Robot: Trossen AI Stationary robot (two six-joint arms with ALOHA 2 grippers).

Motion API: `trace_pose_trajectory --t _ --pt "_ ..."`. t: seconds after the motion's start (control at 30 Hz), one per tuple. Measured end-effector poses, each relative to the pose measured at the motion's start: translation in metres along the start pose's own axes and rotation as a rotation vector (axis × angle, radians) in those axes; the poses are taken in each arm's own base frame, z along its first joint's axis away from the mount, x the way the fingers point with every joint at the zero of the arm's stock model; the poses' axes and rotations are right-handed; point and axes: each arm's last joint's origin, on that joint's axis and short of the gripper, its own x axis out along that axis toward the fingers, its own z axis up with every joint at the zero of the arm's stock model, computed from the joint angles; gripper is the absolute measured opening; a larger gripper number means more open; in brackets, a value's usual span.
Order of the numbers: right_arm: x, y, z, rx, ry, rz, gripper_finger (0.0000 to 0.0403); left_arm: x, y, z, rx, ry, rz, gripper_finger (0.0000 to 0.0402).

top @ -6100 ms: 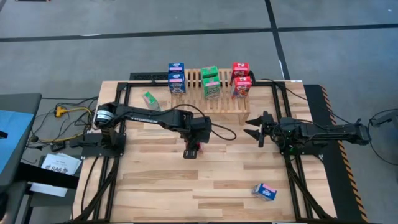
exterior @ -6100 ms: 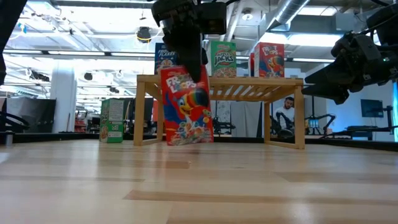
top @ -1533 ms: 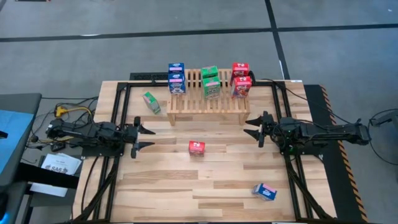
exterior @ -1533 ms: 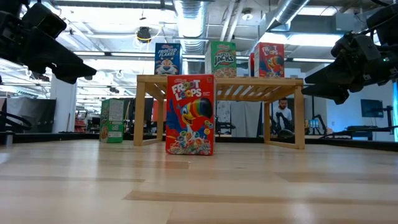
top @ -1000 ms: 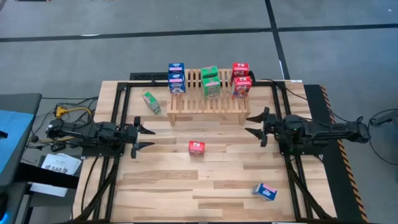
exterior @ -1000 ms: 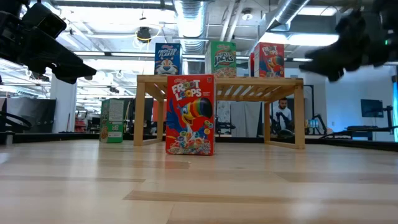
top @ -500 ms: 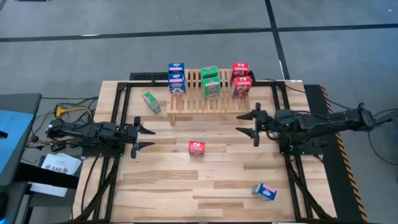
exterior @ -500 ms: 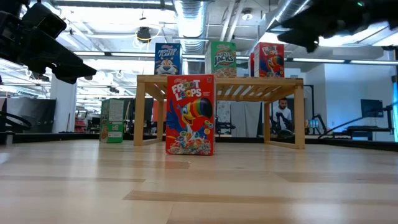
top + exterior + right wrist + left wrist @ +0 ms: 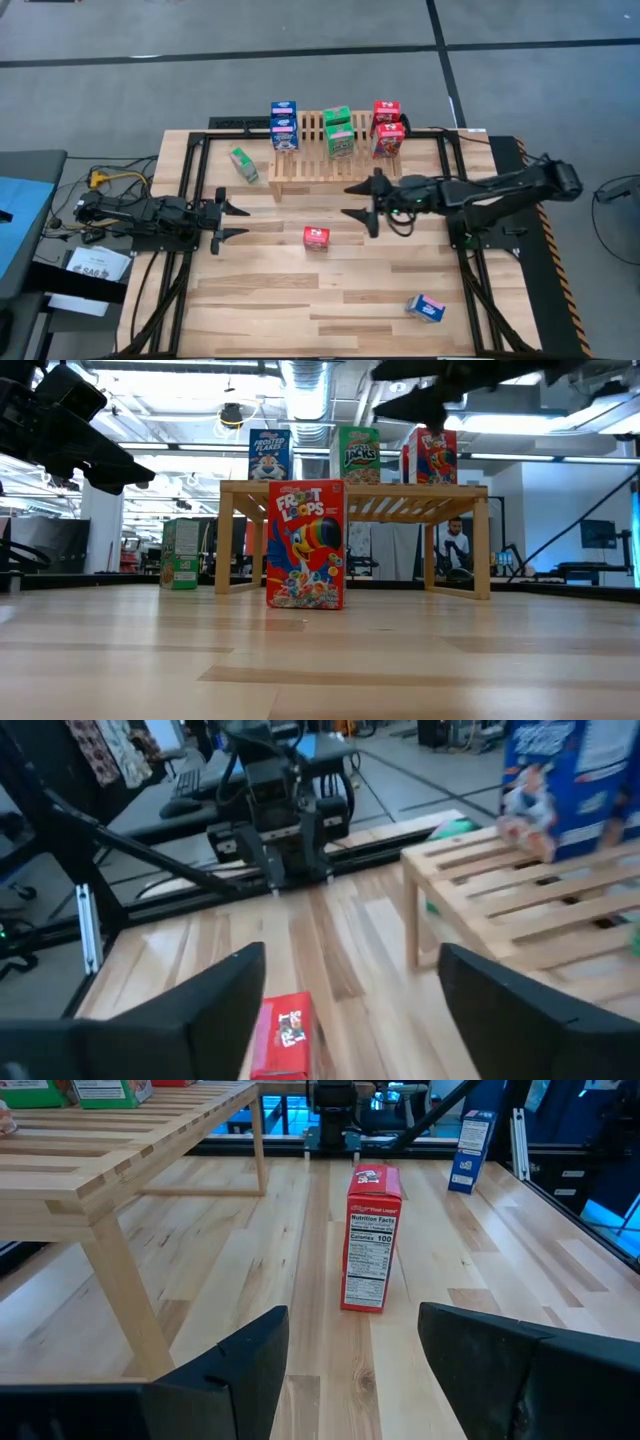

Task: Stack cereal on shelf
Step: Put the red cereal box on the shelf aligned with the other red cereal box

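A red cereal box (image 9: 317,237) stands upright on its bottom end mid-table, in front of the wooden shelf (image 9: 335,168). The left wrist view shows its side panel (image 9: 371,1240); the low view shows its front (image 9: 305,545). Two blue (image 9: 284,125), two green (image 9: 339,132) and two red boxes (image 9: 387,128) stand on the shelf. My right gripper (image 9: 362,205) hangs open above the table, right of the red box and higher than the shelf top (image 9: 395,390). My left gripper (image 9: 228,222) waits open left of the box.
A green box (image 9: 243,164) stands on the table left of the shelf. A blue box (image 9: 427,308) lies near the table's near right corner. Bare planks stretch between the red box and the near edge. Black frame rails run along the table's sides.
My right gripper has swung from the table's right side toward the left, rising above shelf height, and now hovers close to the red box, open all along. The left arm has drawn back from mid-table to the table's left side, and the boxes on the shelf have kept still.
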Motion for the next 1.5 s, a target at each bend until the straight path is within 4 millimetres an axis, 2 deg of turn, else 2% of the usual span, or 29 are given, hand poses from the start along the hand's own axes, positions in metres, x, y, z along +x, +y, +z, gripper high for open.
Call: trace_pose_trajectory --t 0.2,0.4,0.6,0.93,1.2,1.5 --pt "0.033 0.008 -0.004 0.010 0.049 0.017 0.0393 0.000 0.000 0.000 0.000 0.000 0.001 0.0214" --pt "0.059 0.016 -0.014 -0.001 0.113 0.041 0.0387 0.000 0.000 0.000 0.000 0.000 0.001 0.0214" --pt "0.077 0.017 -0.025 -0.002 0.161 0.030 0.0398 0.000 0.000 0.000 0.000 0.000 0.001 0.0214" --pt "0.093 0.025 -0.054 -0.030 0.261 0.036 0.0399 0.000 0.000 0.000 0.000 0.000 0.001 0.0214" --pt "0.090 0.033 -0.064 -0.058 0.319 0.031 0.0400 0.000 0.000 0.000 0.000 0.000 0.001 0.0214" --pt "0.093 0.031 -0.076 -0.074 0.370 -0.024 0.0400 0.000 0.000 0.000 0.000 0.000 0.001 0.0214"
